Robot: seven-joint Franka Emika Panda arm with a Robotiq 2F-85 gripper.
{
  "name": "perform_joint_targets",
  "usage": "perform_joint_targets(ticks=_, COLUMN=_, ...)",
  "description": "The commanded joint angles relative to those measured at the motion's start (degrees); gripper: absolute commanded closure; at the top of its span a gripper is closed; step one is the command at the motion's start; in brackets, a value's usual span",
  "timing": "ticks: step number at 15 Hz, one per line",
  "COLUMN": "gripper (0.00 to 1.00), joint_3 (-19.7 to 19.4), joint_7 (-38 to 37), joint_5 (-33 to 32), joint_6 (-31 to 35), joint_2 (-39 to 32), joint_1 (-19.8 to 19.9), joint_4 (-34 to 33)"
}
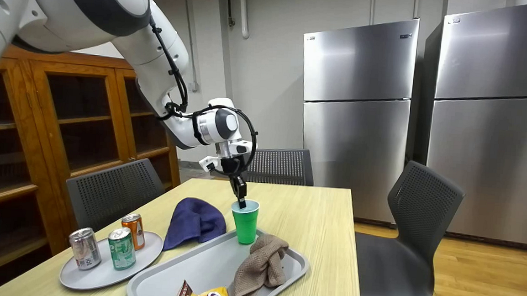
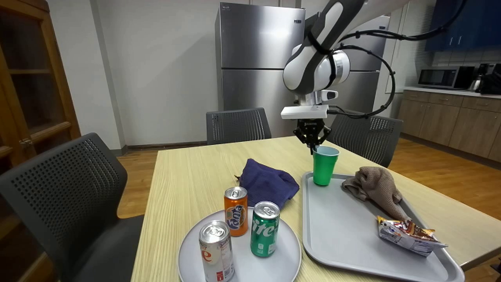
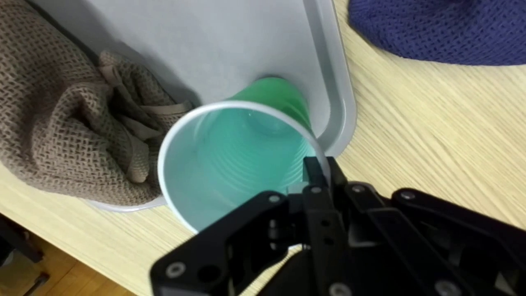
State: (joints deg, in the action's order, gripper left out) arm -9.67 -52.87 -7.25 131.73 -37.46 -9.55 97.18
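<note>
My gripper (image 3: 322, 161) is shut on the rim of a green cup (image 3: 238, 160), pinching its wall with one finger inside and the other outside. Pale inside and with nothing visible in it, the cup (image 1: 246, 227) stands roughly upright at one end of a grey tray (image 1: 201, 272). In both exterior views the gripper (image 2: 312, 149) comes down from above onto the cup's edge. A crumpled brown cloth (image 3: 70, 123) lies close beside the cup, partly on the tray. Farther along the tray is a snack bag (image 2: 409, 237).
Beside the tray, a dark blue cloth (image 1: 195, 221) lies on the table. A round grey plate (image 2: 250, 270) holds a silver can (image 2: 216, 250), a green Sprite can (image 2: 265, 229) and an orange Fanta can (image 2: 236, 211). Dark chairs (image 1: 409, 239) surround the table.
</note>
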Motion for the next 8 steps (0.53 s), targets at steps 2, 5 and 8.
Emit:
perform_joint_targets(ticks=2, gripper=0.99, joint_3=-0.3, joint_7=-2.2, joint_5=-1.2, joint_6=-0.2, joint_2=2.7, joint_1=-1.3, joint_4=-0.5)
perform_joint_targets(ticks=5, gripper=0.99, joint_3=-0.2, joint_7=-2.7, joint_5=-1.4, joint_6=0.0, joint_2=3.0, joint_1=-1.8, joint_4=-1.7)
perform_joint_targets(ticks=8, gripper=0.99, joint_3=-0.1, joint_7=-3.4, joint_5=-1.4, joint_6=-0.2, joint_2=1.7, joint_1=-2.1, joint_4=-4.7)
